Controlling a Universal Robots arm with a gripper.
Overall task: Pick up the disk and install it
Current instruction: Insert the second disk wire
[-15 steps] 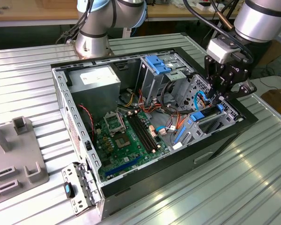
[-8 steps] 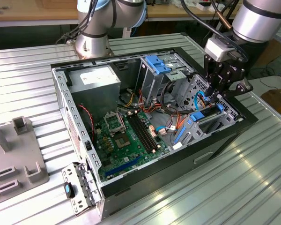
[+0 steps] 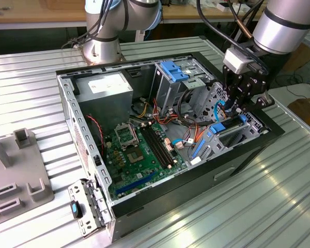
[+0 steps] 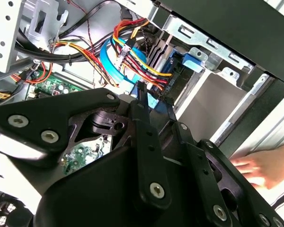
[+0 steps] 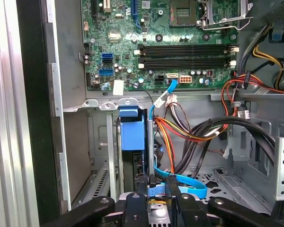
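Pincer [image 3: 236, 107] hangs inside computer case [image 3: 248, 150] on ribbed metal table [image 3: 279, 206].

Open computer case [image 3: 250, 150] lies on its side on the ribbed metal table [image 3: 258, 206]. Inside the case, the green motherboard [image 3: 142, 155] covers the floor, with the grey power supply [image 3: 104, 90] just behind it and the blue-topped drive cage [image 3: 171, 77] beside that. Left of the case in the exterior view, a grey fixture block [image 3: 20, 170] rests on the table.
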